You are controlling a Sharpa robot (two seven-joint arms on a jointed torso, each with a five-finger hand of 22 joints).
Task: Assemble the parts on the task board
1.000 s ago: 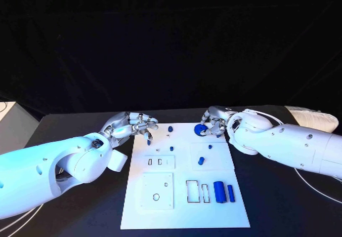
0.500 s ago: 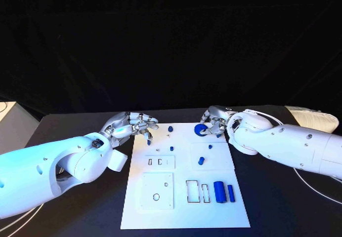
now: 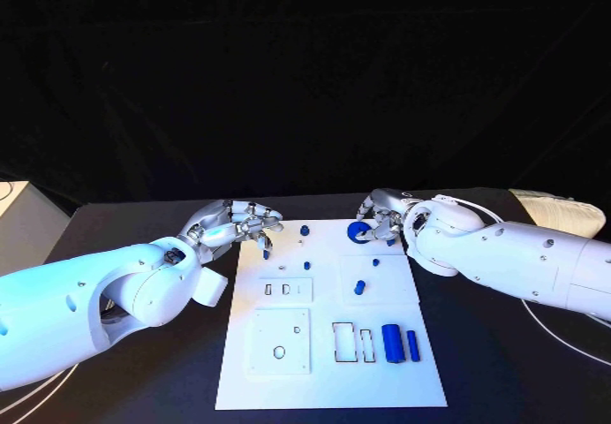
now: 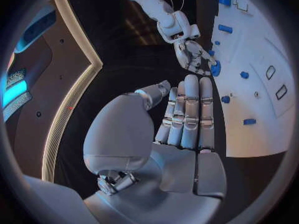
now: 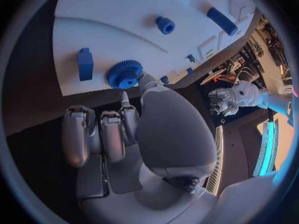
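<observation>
Starting at the near end of the board [image 3: 331, 389]: two blue bars [image 3: 398, 343] lie side by side next to a pair of outlined slots [image 3: 353, 343], prob staged there so they can go straight across into them. Left of those sits a square plate w/ an oval hole [image 3: 280, 352], nothing in it yet. Mid board, a small blue peg [image 3: 360, 286] lies loose on the right panel, and two small rect. slots [image 3: 287, 289] wait on the left one. Further back, short studs [image 3: 307, 264] stand upright, looks like they're already seated. At the far edge, the right hand [image 3: 382, 221] touches a blue gear [image 3: 358, 232]; in the right wrist view its thumb tip sits against the gear [image 5: 124, 74] rim while the other fingers [image 5: 99, 134] curl off the board, so it's a steadying or turning contact, full grip I can't tell. A blue block [image 5: 85, 63] lies just beside the gear. The left hand [image 3: 242, 225] hovers at the board's far left corner; in the left wrist view its fingers [image 4: 190, 114] are straight and together, holding nothing, likely parked clear until needed.
</observation>
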